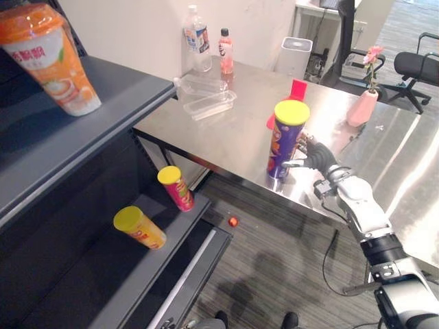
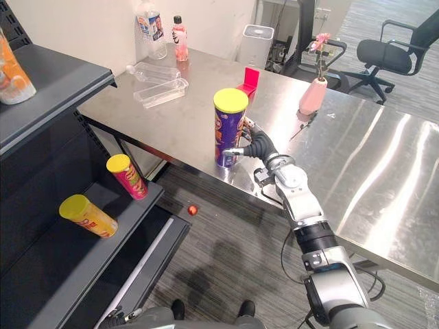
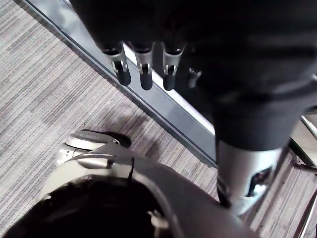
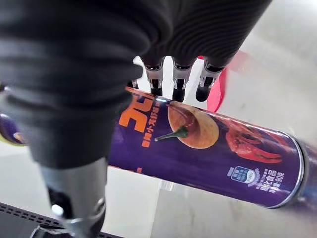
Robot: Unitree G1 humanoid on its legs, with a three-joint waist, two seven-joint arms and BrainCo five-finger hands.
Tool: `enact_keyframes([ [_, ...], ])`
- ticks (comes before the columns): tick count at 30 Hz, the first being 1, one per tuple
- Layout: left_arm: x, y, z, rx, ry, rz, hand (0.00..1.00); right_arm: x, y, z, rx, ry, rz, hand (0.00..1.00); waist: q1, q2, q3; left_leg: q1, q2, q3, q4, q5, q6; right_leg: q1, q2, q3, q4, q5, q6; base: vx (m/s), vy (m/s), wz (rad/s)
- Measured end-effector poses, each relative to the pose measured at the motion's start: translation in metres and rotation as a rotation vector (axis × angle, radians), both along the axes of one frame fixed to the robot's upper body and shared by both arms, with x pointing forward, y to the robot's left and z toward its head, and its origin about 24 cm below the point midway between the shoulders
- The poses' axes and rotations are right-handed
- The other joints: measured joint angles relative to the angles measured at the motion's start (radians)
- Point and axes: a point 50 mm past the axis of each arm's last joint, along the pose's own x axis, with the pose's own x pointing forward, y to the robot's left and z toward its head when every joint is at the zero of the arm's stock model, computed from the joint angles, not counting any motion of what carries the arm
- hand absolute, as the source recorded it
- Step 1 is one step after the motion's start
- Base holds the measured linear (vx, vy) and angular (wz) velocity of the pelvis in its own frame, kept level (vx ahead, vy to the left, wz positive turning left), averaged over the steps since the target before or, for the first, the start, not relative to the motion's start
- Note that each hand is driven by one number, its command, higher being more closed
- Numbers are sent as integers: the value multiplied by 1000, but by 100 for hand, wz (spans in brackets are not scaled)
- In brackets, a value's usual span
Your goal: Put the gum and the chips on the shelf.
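The chips can (image 2: 229,130), purple with a yellow lid, orange characters and a chili picture, stands near the table's (image 2: 171,127) front edge, with a red box (image 2: 251,79) just behind. The right hand (image 2: 261,147) brackets it, fingers fairly straight behind and thumb in front. The left hand (image 3: 143,74) hangs loose-fingered over the floor, and the shelf (image 1: 89,274) has bare room.

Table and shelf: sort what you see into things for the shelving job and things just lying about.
Job: purple chips can, right hand at it, left hand idle, shelf, red chips can and yellow chips can on its lower level.
Lying about: orange cup, clear bottle, pink bottle, clear trays, pink vase, red ball.
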Motion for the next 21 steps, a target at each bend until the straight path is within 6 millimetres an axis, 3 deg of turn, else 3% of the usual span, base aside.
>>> enact_keyframes([
  [21,2,-4,0,-9,-10,-6,0,10,-3,10,13,-44,-51,100,5,7,23,0,-3,-14,-19,17,-2,-1,-1,-12,0,0,0,-12,0,2],
])
